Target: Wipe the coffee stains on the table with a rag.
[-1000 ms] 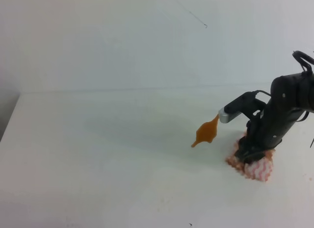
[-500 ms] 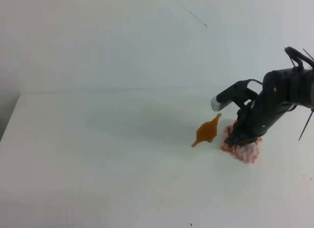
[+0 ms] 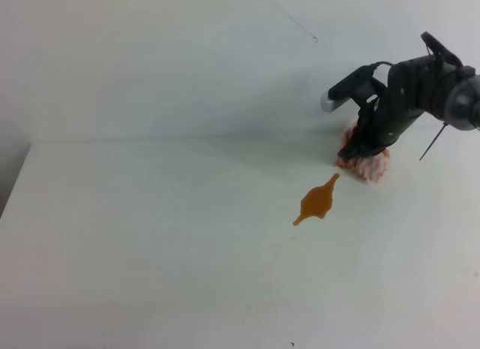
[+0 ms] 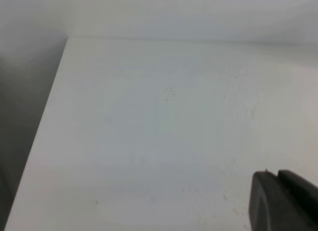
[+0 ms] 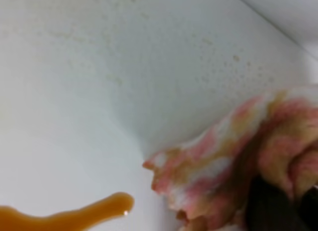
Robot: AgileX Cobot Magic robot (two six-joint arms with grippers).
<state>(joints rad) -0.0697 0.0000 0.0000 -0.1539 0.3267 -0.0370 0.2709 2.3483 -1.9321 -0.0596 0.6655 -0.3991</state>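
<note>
The coffee stain (image 3: pixel 317 201) is an amber-brown blot with pointed tails on the white table (image 3: pixel 150 236). My right gripper (image 3: pixel 360 150) is shut on the pink-and-white rag (image 3: pixel 369 167), which hangs bunched just behind and to the right of the stain's far tail. In the right wrist view the rag (image 5: pixel 218 161) sits right of the stain's tail (image 5: pixel 64 218), apart from it. I cannot tell if the rag touches the table. My left gripper (image 4: pixel 280 201) shows only at the bottom right of the left wrist view, with its fingers together and nothing in them.
A pale wall (image 3: pixel 187 64) rises behind the table's back edge. The table's left edge (image 4: pixel 44 126) drops to a dark gap. Tiny dark specks (image 3: pixel 292 344) lie near the front.
My right gripper has carried the rag from the near right of the stain back and leftward, to just beyond the stain's far tail. The stain is unchanged.
</note>
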